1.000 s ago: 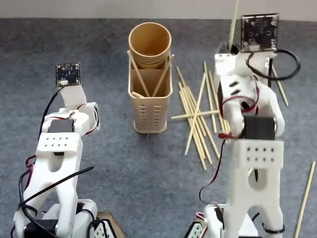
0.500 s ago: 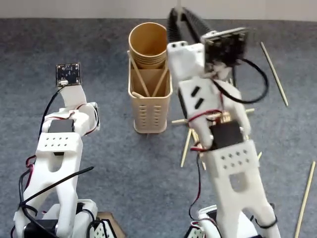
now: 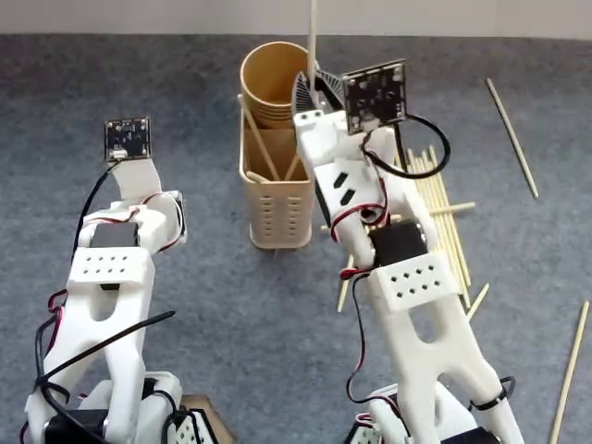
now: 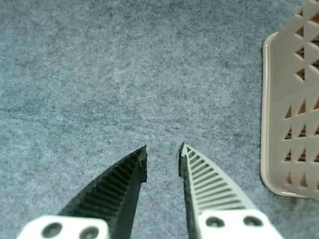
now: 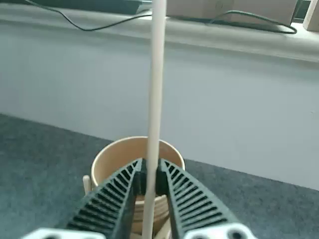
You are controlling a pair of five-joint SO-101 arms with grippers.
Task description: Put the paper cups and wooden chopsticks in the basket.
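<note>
A beige perforated basket (image 3: 277,215) stands mid-table with stacked paper cups (image 3: 278,83) at its far end and two chopsticks (image 3: 262,153) leaning inside. My right gripper (image 5: 150,177) is shut on an upright wooden chopstick (image 5: 155,99), held over the cups (image 5: 128,159) at the basket's right rim; the stick (image 3: 312,37) points upward. More chopsticks (image 3: 442,215) lie right of the basket. My left gripper (image 4: 163,152) hovers slightly open and empty over carpet, left of the basket (image 4: 291,114).
Stray chopsticks lie at the far right (image 3: 511,137) and at the near right edge (image 3: 569,375). The grey carpet (image 3: 203,314) in front of the basket is bare. A pale wall (image 5: 239,109) rises behind the table.
My right arm swung left from above the chopstick pile to the basket's right rim, carrying the upright chopstick. The left arm stayed still.
</note>
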